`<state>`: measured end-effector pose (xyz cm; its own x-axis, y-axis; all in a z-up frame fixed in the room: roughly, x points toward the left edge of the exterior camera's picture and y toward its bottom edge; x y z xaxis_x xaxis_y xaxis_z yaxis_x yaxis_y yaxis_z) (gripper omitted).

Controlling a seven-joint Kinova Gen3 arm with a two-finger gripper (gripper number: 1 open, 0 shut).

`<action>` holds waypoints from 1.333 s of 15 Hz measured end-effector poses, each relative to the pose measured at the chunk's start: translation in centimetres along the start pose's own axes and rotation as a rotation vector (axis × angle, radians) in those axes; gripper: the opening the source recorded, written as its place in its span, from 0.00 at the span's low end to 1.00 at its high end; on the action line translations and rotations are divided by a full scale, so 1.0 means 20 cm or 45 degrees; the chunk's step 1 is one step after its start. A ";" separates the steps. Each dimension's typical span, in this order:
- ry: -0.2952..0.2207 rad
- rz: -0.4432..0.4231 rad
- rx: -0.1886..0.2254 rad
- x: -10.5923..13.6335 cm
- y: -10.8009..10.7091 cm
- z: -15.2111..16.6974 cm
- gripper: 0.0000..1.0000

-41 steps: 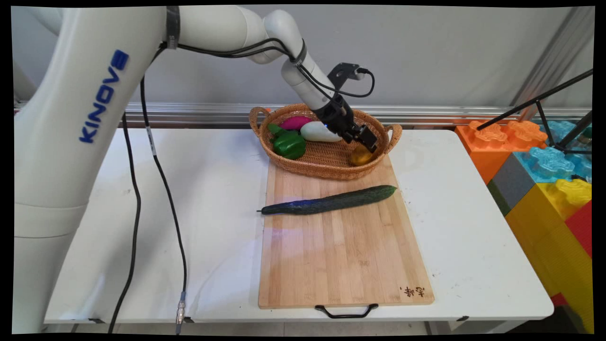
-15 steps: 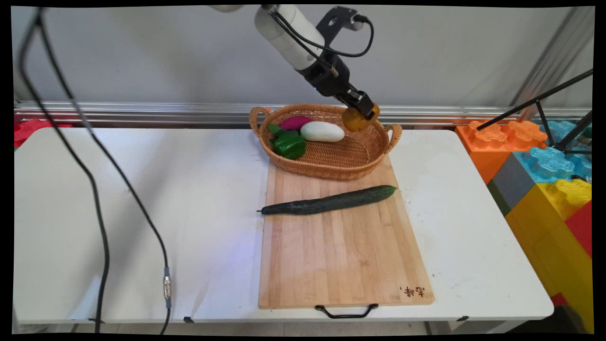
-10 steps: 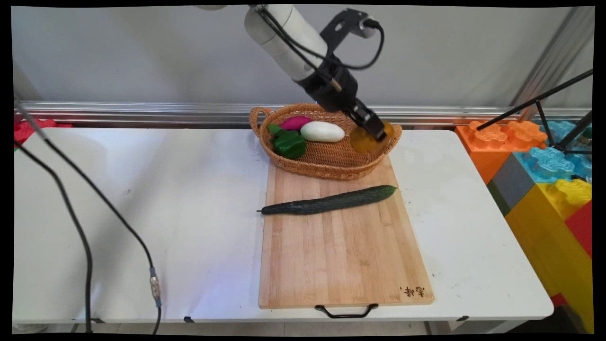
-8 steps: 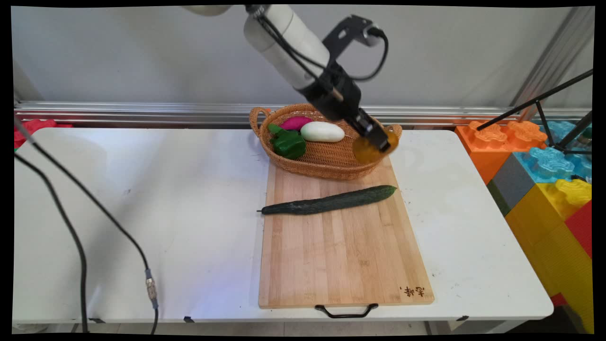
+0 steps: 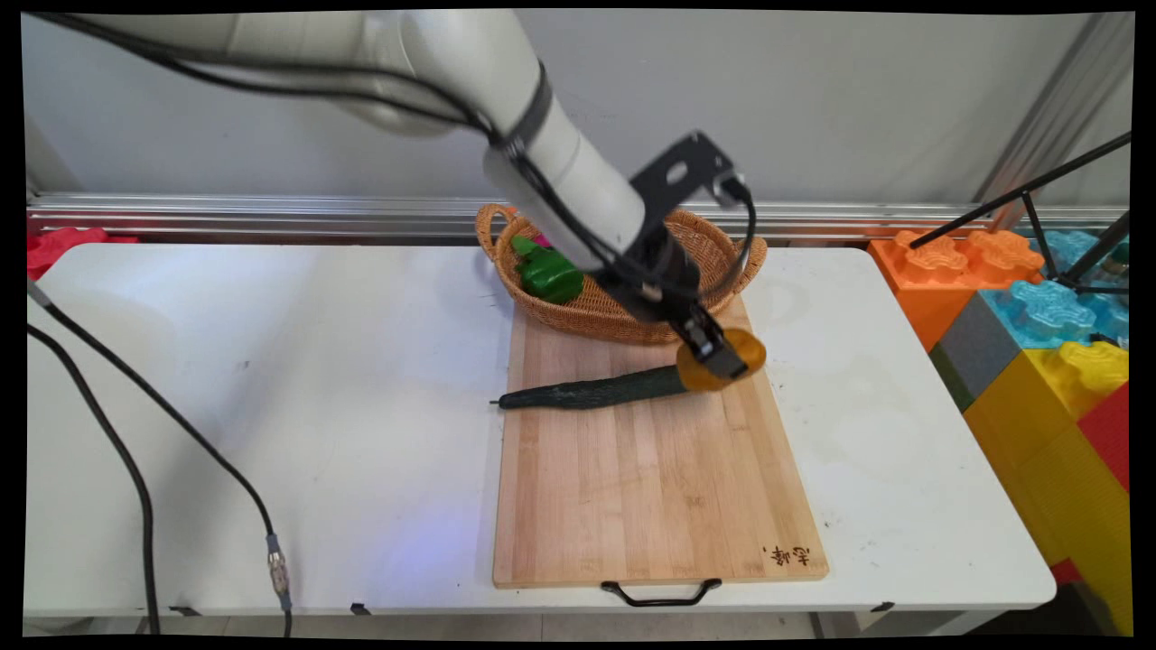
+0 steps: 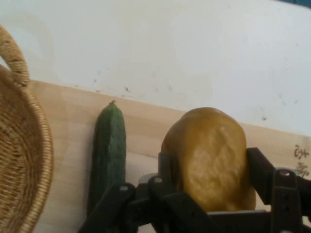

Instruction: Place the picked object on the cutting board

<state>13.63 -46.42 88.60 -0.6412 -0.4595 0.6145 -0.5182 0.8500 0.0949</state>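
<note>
My gripper (image 5: 720, 357) (image 6: 209, 167) is shut on a yellow-brown potato (image 5: 742, 348) (image 6: 214, 155). I hold it well up in the air, on the near side of a long dark green cucumber (image 5: 591, 391) (image 6: 108, 155), which lies across the wooden cutting board (image 5: 650, 487) (image 6: 63, 116). The potato hides the cucumber's right tip in the main view. Behind my hand stands a wicker basket (image 5: 578, 307) (image 6: 19, 160) at the board's far end, with a green pepper (image 5: 547, 273) inside; my arm covers the rest of its contents.
Big coloured toy blocks (image 5: 1030, 334) stand beyond the table's right edge, with a black tripod leg (image 5: 1039, 199) above them. Black cables (image 5: 144, 451) hang over the table's left part. The board has a black handle (image 5: 661, 596) at its near end.
My gripper lifted the potato out of the basket, then carried it down and toward the near side. It now hangs over the board, on the near side of the cucumber.
</note>
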 end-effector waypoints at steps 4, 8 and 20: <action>-0.028 0.047 0.013 -0.10 0.06 0.15 0.00; -0.062 0.075 0.021 -0.21 0.07 0.29 0.00; -0.090 0.115 -0.001 -0.27 0.05 0.40 1.00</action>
